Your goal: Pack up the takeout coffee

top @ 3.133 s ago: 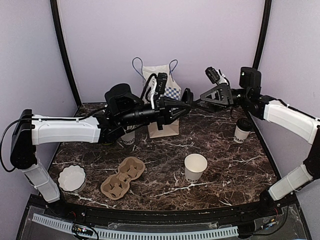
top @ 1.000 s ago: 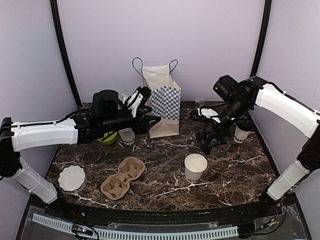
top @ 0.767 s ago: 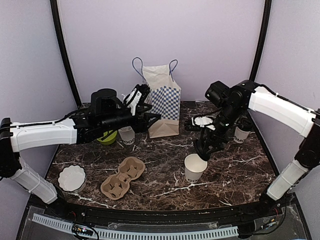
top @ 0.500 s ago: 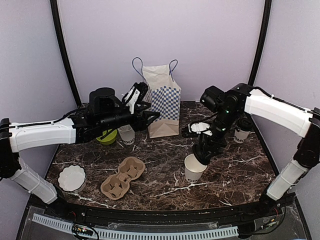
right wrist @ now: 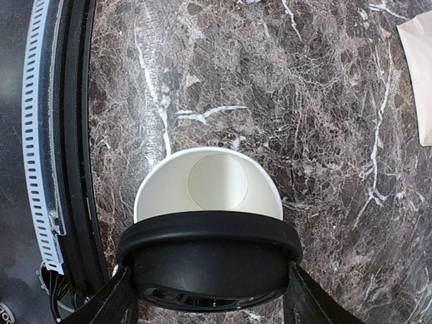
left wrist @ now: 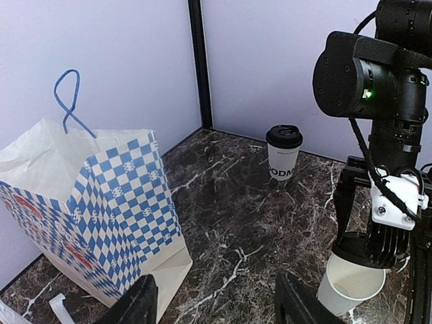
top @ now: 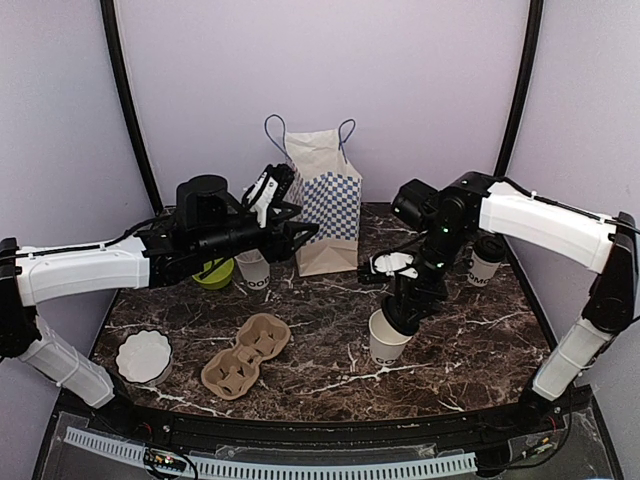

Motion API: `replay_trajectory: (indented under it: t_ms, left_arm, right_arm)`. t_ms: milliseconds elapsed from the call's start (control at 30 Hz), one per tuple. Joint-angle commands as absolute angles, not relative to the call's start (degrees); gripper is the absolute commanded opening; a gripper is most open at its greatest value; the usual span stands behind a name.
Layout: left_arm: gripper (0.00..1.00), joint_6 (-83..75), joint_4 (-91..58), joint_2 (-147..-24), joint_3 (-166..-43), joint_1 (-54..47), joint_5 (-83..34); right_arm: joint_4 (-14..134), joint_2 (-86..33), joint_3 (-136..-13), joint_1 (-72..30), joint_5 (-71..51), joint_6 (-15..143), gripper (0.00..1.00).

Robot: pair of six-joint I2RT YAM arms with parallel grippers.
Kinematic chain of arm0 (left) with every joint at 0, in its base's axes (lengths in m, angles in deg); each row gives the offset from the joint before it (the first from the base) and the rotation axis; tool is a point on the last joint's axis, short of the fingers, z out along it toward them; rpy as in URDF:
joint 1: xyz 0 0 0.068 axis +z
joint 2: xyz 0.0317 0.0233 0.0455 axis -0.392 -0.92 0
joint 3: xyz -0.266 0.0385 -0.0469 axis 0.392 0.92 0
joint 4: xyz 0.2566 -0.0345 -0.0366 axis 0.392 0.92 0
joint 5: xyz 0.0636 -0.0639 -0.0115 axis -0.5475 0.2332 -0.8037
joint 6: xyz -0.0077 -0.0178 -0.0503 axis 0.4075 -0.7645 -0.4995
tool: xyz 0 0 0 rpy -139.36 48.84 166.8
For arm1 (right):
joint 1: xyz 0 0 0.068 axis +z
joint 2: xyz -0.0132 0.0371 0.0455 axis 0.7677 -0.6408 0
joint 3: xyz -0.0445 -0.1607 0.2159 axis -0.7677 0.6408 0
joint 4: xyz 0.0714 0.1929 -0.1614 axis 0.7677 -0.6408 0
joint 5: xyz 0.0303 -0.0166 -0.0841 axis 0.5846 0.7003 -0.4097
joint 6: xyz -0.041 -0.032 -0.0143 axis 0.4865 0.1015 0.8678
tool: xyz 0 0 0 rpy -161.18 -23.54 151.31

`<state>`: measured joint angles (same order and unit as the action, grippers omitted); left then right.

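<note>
One takeout coffee cup (top: 487, 260), white with a black lid, stands at the right back and also shows in the left wrist view (left wrist: 283, 152). A second white cup (top: 388, 338) (right wrist: 206, 183) (left wrist: 345, 289) stands open and empty at mid-table. My right gripper (top: 400, 308) (right wrist: 209, 290) points down, shut on a round black lid (right wrist: 209, 260) (left wrist: 370, 250) held just above that cup's right rim. My left gripper (top: 303, 233) (left wrist: 216, 307) hovers open and empty beside the paper bag.
A blue-checked paper bag (top: 328, 200) (left wrist: 101, 202) stands open at the back centre. A white lettered cup (top: 255, 270) and a green object (top: 212, 276) sit under the left arm. A brown pulp carrier (top: 245, 352) and a white fluted dish (top: 143, 357) lie front left.
My right arm has come down with the lid to just over the open cup. The left arm has moved left and down, and its gripper has opened.
</note>
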<state>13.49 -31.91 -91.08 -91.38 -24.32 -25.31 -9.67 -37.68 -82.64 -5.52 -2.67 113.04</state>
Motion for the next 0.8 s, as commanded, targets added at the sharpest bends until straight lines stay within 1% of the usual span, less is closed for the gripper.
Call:
replay_trajectory:
  t_ms: [0, 433, 567, 767]
  left_arm:
    - [0.61, 13.4, -32.9, -88.8, -90.7, -23.9, -25.2]
    - [0.61, 13.8, -32.5, -88.7, -90.6, -23.9, -25.3]
    - [0.61, 13.8, -32.4, -88.7, -90.6, -23.9, -25.1]
    - [0.61, 13.9, -32.1, -88.7, -90.8, -23.9, -25.1]
  right_arm:
    - [-8.6, -38.8, -81.8, -4.4, -2.5, 111.9, 0.62]
    - [-7.8, -40.4, -81.9, -3.0, -2.7, 110.6, 0.62]
    - [-9.8, -40.4, -82.9, -3.0, -4.1, 111.0, 0.6]
    - [-13.3, -38.3, -84.0, -3.0, -7.0, 111.4, 0.59]
